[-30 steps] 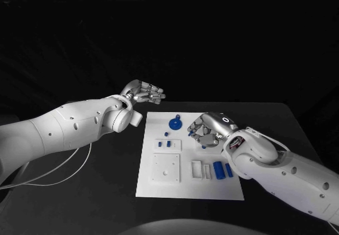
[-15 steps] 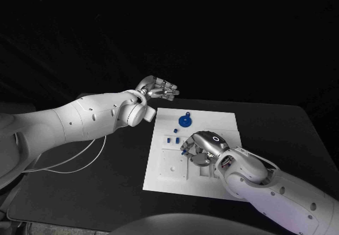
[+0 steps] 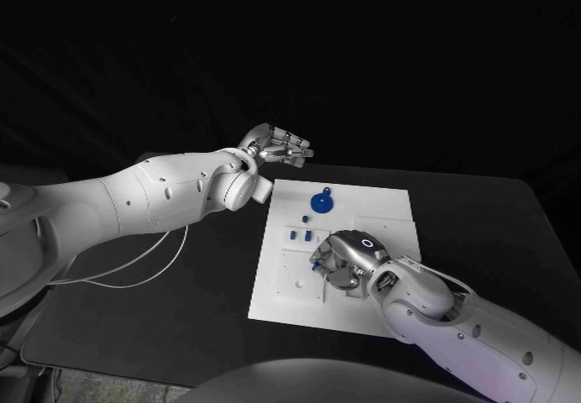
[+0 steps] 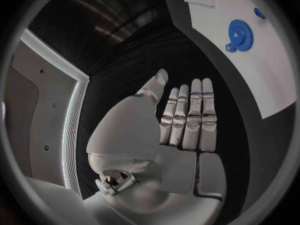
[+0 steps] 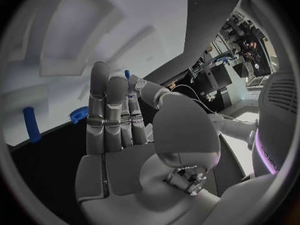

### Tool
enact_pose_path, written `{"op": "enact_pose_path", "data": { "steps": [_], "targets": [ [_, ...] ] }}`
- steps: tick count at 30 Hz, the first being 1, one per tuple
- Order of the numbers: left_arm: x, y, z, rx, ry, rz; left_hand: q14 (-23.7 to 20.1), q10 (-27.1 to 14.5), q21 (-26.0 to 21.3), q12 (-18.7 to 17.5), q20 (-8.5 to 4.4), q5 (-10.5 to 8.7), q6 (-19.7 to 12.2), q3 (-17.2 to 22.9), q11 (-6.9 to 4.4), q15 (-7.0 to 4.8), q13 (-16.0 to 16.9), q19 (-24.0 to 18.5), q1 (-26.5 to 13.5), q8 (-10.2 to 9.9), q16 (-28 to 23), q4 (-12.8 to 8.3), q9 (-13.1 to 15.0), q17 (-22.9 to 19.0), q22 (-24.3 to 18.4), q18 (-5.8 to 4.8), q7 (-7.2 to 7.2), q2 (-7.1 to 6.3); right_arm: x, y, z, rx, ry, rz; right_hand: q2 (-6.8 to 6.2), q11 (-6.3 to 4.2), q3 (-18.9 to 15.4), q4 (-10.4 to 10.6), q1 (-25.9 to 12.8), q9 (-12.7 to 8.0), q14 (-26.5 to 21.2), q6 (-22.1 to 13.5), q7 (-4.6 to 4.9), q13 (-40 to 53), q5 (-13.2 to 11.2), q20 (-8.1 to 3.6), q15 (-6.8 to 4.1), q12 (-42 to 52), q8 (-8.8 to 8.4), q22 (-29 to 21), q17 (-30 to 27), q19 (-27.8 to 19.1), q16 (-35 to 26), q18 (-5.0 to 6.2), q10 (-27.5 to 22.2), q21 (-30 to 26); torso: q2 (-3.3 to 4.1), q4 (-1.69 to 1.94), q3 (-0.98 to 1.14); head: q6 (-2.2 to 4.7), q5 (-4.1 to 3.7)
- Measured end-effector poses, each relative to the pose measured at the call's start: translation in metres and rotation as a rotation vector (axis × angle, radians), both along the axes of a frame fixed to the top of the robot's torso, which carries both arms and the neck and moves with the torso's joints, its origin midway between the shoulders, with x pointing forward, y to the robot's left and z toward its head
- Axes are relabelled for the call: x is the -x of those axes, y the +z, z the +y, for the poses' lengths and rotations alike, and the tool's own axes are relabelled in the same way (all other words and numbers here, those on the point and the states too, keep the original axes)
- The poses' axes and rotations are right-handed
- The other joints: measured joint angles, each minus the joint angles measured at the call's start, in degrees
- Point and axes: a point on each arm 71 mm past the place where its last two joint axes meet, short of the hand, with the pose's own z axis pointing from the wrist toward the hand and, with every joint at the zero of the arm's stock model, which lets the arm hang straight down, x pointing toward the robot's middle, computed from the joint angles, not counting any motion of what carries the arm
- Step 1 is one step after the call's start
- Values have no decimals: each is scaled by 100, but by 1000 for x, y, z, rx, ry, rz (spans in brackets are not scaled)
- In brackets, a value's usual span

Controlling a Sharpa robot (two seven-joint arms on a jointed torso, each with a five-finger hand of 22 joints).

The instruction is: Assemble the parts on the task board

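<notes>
Over the middle of the white task board (image 3: 363, 210), the right hand (image 3: 345, 262) hangs palm down, its back toward the head camera and its fingers curled under toward the board. The right wrist view shows its fingers (image 5: 109, 115) bent and side by side, with a small blue part (image 5: 127, 75) peeping out just behind the fingertips; whether the hand grips that part or merely covers it I cannot tell. The right arm reaches in from the near right corner of the table (image 3: 484, 218).

The left hand (image 3: 279, 147) is raised beyond the board's far left corner, well apart from every part. In the left wrist view its fingers (image 4: 187, 117) lie flat and together, the thumb out to the side, and it holds nothing.

On the board, a round blue gear (image 3: 322, 202) lies near the far end, and small blue pegs (image 3: 299, 237) stand in a row just beside the right hand. In the right wrist view a blue rod (image 5: 31, 124) lies near the board's edge.

Compared with a second ago, the head camera has shifted. Against the board, the right hand has come nearer the robot, from beside the gear to the board's middle, and now covers the recesses there. The left hand remains aloft off the far left corner.
</notes>
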Motion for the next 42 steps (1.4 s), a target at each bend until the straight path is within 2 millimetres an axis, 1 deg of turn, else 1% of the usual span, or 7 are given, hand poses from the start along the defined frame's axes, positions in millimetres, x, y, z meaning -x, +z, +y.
{"op": "enact_pose_path", "data": {
  "steps": [7,12,15,27,30,35,42],
  "targets": [
    [0,0,0,1,0,1,0,0,0,0,0,0,0,0,0,0,0,0,0,0,0,0,0,0,0,0,0,0,1,-3,0,12,3,1,0,0,0,0,0,3,1,-1,1,0,0,1,1,0,-1,0,0,0,0,1,0,0,0,0,-2,-32,24],
    [0,0,0,2,-1,2,0,0,23,0,0,0,0,0,0,0,0,0,-23,0,0,0,0,0,-45,-1,0,23,0,-3,0,16,3,-3,0,-1,0,0,0,5,9,-2,1,0,0,1,8,-1,-2,1,0,0,0,0,0,-4,0,-2,-3,-54,47],
    [0,-1,0,2,-1,2,0,0,23,0,0,0,0,0,0,0,0,0,-23,0,0,0,0,0,-45,-1,0,23,0,-3,1,19,1,-7,0,-1,-4,-40,0,5,9,-2,1,-1,0,1,8,-1,-2,76,-9,0,27,1,-1,-62,-1,-2,-3,-56,51],
    [0,-1,0,3,-4,5,0,0,23,0,0,0,0,0,0,0,0,0,-23,0,0,0,0,0,-44,0,0,23,-1,-5,0,37,-14,-18,0,-2,-6,-41,0,4,10,-11,9,-2,24,9,9,-5,-6,109,-9,8,27,3,-1,-62,-2,-1,-3,-62,55],
    [0,-1,0,3,-5,6,0,0,23,0,0,0,0,0,0,0,0,0,-23,0,0,0,0,0,-44,-1,0,23,-1,-5,0,40,-15,-20,-1,-3,-5,-41,-1,4,10,-11,9,-3,24,9,9,-6,-7,111,-9,8,27,5,-2,-65,-2,0,-3,-74,56],
    [0,-1,0,3,-5,7,0,0,23,0,0,0,0,0,0,0,0,0,-23,0,0,0,0,0,-44,0,0,23,-1,-5,0,46,-14,-21,-1,-3,10,-56,-1,8,11,0,-20,-5,24,10,10,-14,-20,151,-9,9,27,25,25,-85,-2,-1,-2,-83,58],
    [1,-1,0,4,-7,9,0,0,23,0,21,0,0,0,0,0,0,21,-23,0,0,0,0,0,-89,0,0,23,-1,-4,3,50,-9,-19,-1,-9,10,-56,-1,9,18,0,-20,-3,24,10,15,-18,0,169,-16,9,27,30,31,-109,-3,-5,0,-91,59]
  ]
}}
